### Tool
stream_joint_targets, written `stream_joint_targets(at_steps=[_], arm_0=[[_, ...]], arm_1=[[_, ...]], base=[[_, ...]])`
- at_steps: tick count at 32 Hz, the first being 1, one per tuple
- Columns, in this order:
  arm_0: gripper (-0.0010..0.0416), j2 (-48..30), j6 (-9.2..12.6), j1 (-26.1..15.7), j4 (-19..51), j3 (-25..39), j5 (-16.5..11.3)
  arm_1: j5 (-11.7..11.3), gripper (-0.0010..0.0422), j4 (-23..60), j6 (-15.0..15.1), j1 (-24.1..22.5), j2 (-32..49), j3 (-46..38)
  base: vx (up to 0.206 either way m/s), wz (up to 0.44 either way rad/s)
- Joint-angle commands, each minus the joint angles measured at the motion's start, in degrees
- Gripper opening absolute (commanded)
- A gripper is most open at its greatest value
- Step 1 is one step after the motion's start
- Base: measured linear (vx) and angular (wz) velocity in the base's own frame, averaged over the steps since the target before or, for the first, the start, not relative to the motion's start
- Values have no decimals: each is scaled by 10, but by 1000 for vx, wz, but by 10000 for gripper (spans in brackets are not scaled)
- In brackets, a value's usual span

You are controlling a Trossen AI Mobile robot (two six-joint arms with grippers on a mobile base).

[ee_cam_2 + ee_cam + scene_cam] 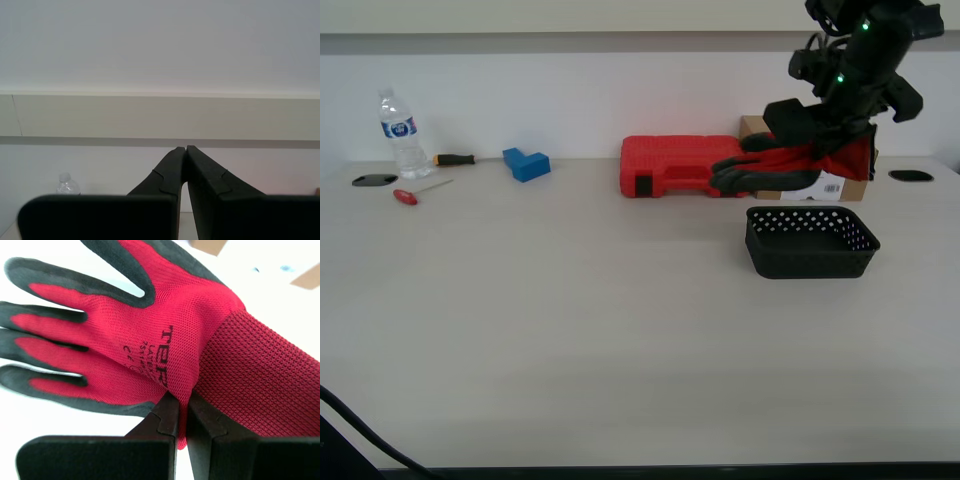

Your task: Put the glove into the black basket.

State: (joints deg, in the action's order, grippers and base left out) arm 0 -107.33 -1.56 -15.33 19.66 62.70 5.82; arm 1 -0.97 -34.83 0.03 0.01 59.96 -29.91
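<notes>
My first gripper (182, 402) is shut on the red glove (165, 340), pinching its edge near the cuff. In the exterior view the first arm holds the glove (782, 165) in the air at the right, its dark grey fingers pointing to the exterior view's left, above and just behind the black basket (810, 242). The basket stands empty on the table. My second gripper (183, 152) is shut on nothing and points at the wall, well above the table. It does not show in the exterior view.
A red plastic case (675, 165) and a brown cardboard box (840, 186) sit behind the basket. At the far left are a water bottle (400, 135), screwdrivers (452, 159) and a blue block (526, 163). Cable holes (374, 180) mark the table's back corners.
</notes>
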Motion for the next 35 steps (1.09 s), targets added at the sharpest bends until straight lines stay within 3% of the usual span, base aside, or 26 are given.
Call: stream_joint_targets(at_steps=[1,4,6,12,22,24,26,31,35], arm_0=[[-1,-2,-2,25,-32,-17,-6],[-1,-2,-4,47,-64,-39,-8],[-1,-28,-14,65,-86,-49,-24],[-1,-111,-15,73,-172,-45,-44],[16,-133,1,83,-166,-35,-47],[56,-133,1,86,-166,-35,-49],[150,-133,0,87,-166,-35,-49],[219,-132,-19,87,-169,-35,-47],[228,-132,-19,87,-170,-35,-47]], arm_1=[[0,0,-3,0,0,0,-1],[0,0,-2,0,0,0,-1],[0,0,-2,0,0,0,0],[0,0,-2,0,0,0,-1],[0,0,0,0,0,0,-1],[0,0,0,0,0,0,-1],[0,0,0,0,0,0,-1],[0,0,0,0,0,0,-1],[0,0,0,0,0,0,-1]], base=[[0,0],[0,0],[0,0],[0,0],[0,0],[0,0],[0,0],[0,0],[0,0]])
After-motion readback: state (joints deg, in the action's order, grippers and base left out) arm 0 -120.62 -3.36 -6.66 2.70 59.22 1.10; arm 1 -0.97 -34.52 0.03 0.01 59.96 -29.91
